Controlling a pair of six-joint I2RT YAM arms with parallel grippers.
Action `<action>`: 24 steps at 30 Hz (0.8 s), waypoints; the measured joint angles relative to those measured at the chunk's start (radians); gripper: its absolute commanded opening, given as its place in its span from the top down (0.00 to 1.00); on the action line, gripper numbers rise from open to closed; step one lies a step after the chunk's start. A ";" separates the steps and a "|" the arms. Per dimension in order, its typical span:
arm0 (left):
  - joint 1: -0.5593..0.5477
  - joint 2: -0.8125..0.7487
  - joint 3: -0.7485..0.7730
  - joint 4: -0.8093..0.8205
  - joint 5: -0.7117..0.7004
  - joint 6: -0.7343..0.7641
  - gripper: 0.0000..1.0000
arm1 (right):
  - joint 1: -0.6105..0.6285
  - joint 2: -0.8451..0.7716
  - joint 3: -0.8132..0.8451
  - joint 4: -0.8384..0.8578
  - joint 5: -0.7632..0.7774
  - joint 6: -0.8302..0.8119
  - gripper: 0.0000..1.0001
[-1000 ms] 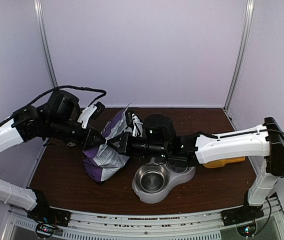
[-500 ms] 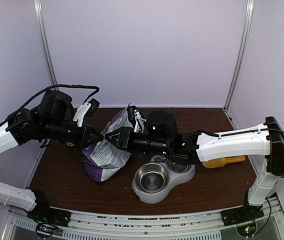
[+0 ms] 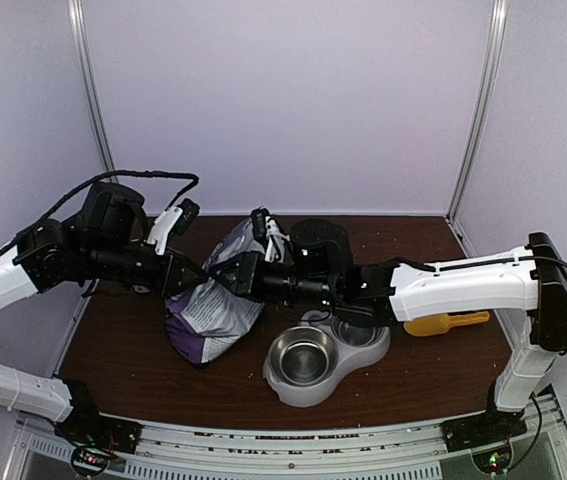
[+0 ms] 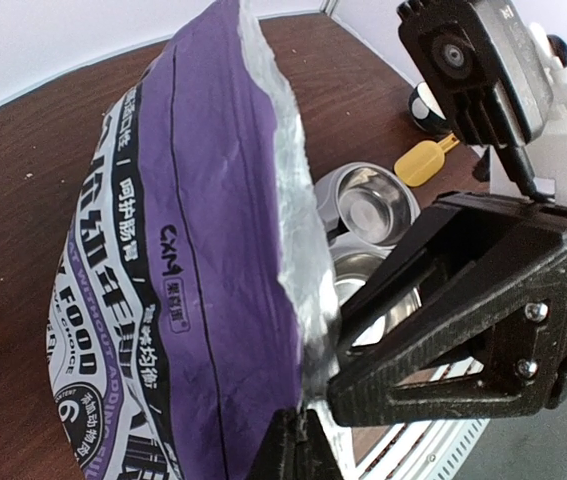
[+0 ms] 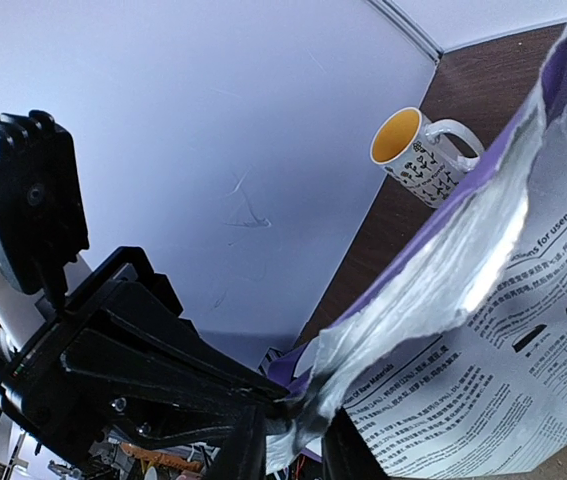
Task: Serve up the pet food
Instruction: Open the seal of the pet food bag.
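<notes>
The purple-and-white food bag [image 3: 208,310] stands on the table, its top torn open and showing a foil lining. The pet food is hidden inside it. My left gripper [image 3: 201,277] [image 4: 303,432] is shut on the purple side of the bag's mouth [image 4: 263,300]. My right gripper [image 3: 227,279] [image 5: 291,440] meets it from the other side. Its fingers straddle the crumpled foil lip [image 5: 403,300] of the white printed side with a narrow gap, and I cannot tell whether they clamp it. The steel double bowl [image 3: 303,360] [image 4: 363,200] is empty, right of the bag.
A yellow scoop [image 3: 450,323] [image 4: 423,162] lies right of the bowl. A patterned mug [image 5: 418,155] with a yellow inside stands behind the bag. White walls enclose the brown table [image 3: 123,350] on three sides.
The left arm has drawn back a little to the left with the bag's edge. The bag's mouth has risen slightly, and the right gripper has shifted on its lip.
</notes>
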 measured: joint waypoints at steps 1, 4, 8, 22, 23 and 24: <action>0.000 -0.001 0.000 0.001 0.000 -0.001 1.00 | 0.000 0.003 0.005 -0.001 0.000 0.000 0.84; 0.000 -0.003 -0.001 0.002 0.001 -0.001 1.00 | -0.001 0.012 0.021 -0.004 0.000 0.001 0.87; 0.002 -0.008 -0.008 0.004 -0.001 -0.003 1.00 | -0.003 0.023 0.032 -0.008 0.000 0.000 0.88; 0.008 -0.017 -0.023 0.020 -0.008 -0.054 1.00 | -0.003 0.026 0.028 0.001 -0.002 0.003 0.87; 0.011 -0.019 -0.026 0.023 -0.007 -0.061 1.00 | -0.003 0.026 0.026 0.003 -0.003 0.004 0.87; 0.014 -0.021 -0.029 0.023 -0.006 -0.066 1.00 | -0.003 0.026 0.024 0.005 -0.003 0.006 0.87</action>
